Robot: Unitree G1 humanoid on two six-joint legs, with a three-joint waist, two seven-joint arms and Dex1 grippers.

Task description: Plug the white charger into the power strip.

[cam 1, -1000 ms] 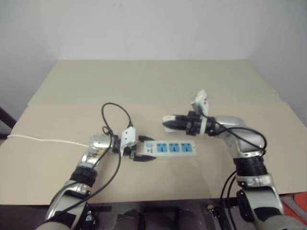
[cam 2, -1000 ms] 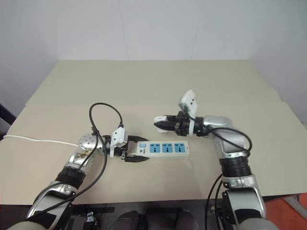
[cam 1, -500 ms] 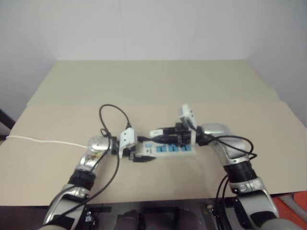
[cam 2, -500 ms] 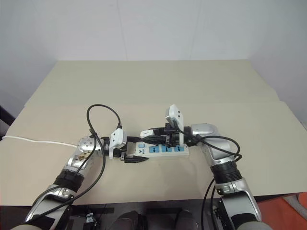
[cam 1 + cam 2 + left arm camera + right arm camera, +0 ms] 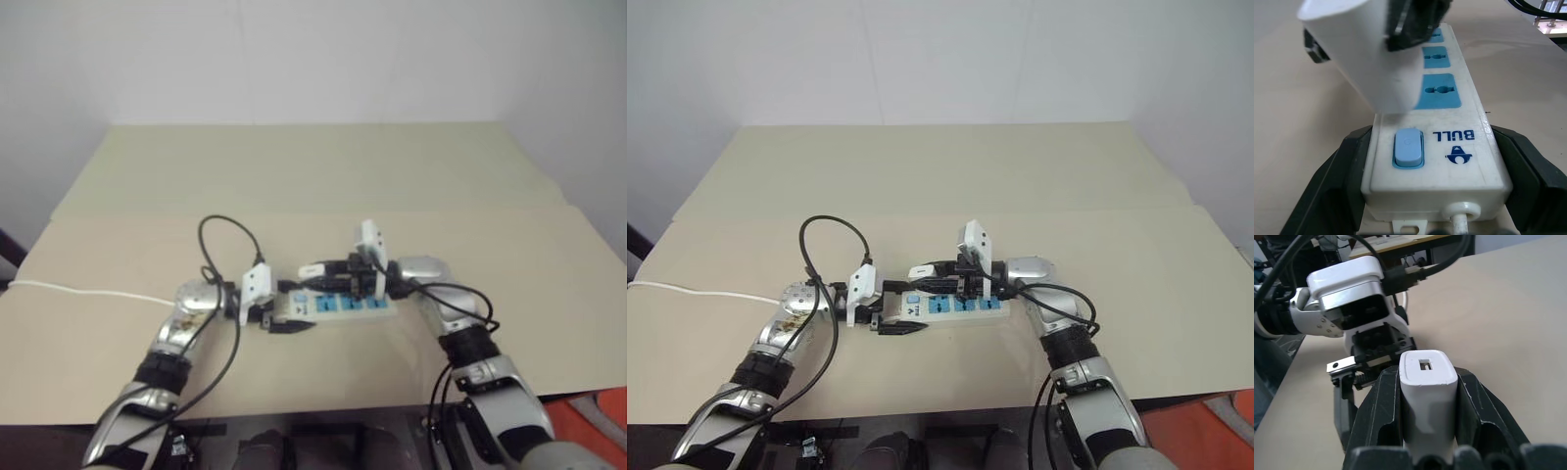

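Cord point(image 5: 88, 290), thin and white, runs in from the left edge of the beige table point(image 5: 313, 176) toward the left arm. A black cable point(image 5: 227, 235) loops above that arm's wrist. The left end effector point(image 5: 290, 315) lies low on the table, pointing right, with its two black fingers point(image 5: 1339, 176) spread around the switch end of the power strip point(image 5: 343, 305), one against each long side, so it has hold of the strip with its jaws wide. The strip lies flat across the table, left to right, between the two arms.

Over the strip's left part hangs the right end effector point(image 5: 310, 269), pointing left, its fingers point(image 5: 1378, 406) clamped on the white charger point(image 5: 1427, 382), which stands between them with a small rectangular port in its outer face. In the left wrist view the charger point(image 5: 1369, 54) hovers above the first blue socket point(image 5: 1439, 91), just past the switch, and covers part of the row; its prongs cannot be seen. Whether it touches the strip cannot be told.

A second ago the right end effector was up and to the right, clear of the strip; it has come left and down over the sockets since. The left one has stayed where it was.

On the strip, beside the pale blue switch point(image 5: 1408, 147), the word "BULL" point(image 5: 1452, 134) reads in dark blue, upside down in the left wrist view, with a small logo point(image 5: 1458, 154) next to it.
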